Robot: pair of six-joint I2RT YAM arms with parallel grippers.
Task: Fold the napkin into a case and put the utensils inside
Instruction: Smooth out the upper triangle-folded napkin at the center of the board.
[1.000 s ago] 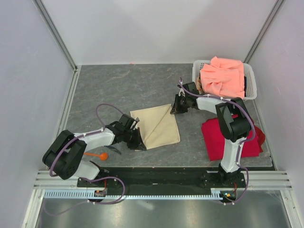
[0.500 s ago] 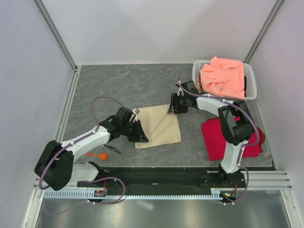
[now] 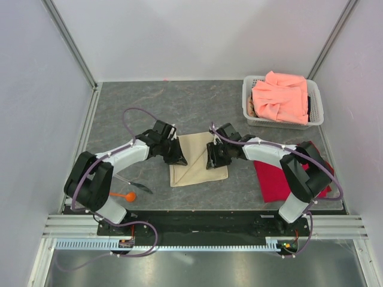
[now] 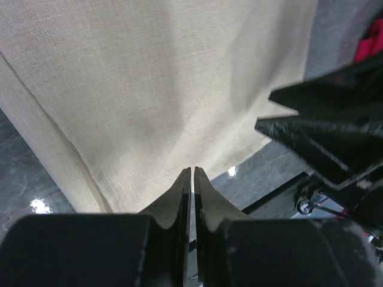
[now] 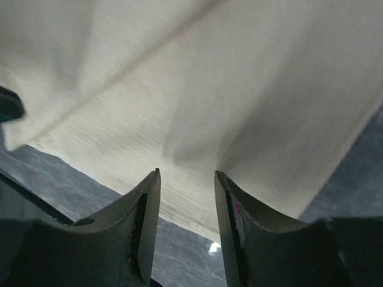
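The beige napkin (image 3: pixel 198 161) lies partly folded on the grey table between my two grippers. My left gripper (image 3: pixel 177 158) is at its left edge, jaws shut above the cloth; the napkin (image 4: pixel 149 78) fills that view. My right gripper (image 3: pixel 212 156) hangs over the napkin's right part, open (image 5: pixel 187 173), with the cloth (image 5: pixel 209 78) flat beneath the fingertips. The orange spoon (image 3: pixel 124 195) and the thin dark utensil (image 3: pixel 133 186) lie on the table near the left arm's base.
A white basket (image 3: pixel 249 103) with a salmon-pink cloth (image 3: pixel 280 95) stands at the back right. A red cloth (image 3: pixel 276 177) lies flat under the right arm. The right gripper also shows as a black shape in the left wrist view (image 4: pixel 323 128).
My left gripper moved up and toward the back. My right gripper moved from the napkin's far right corner down over its right part.
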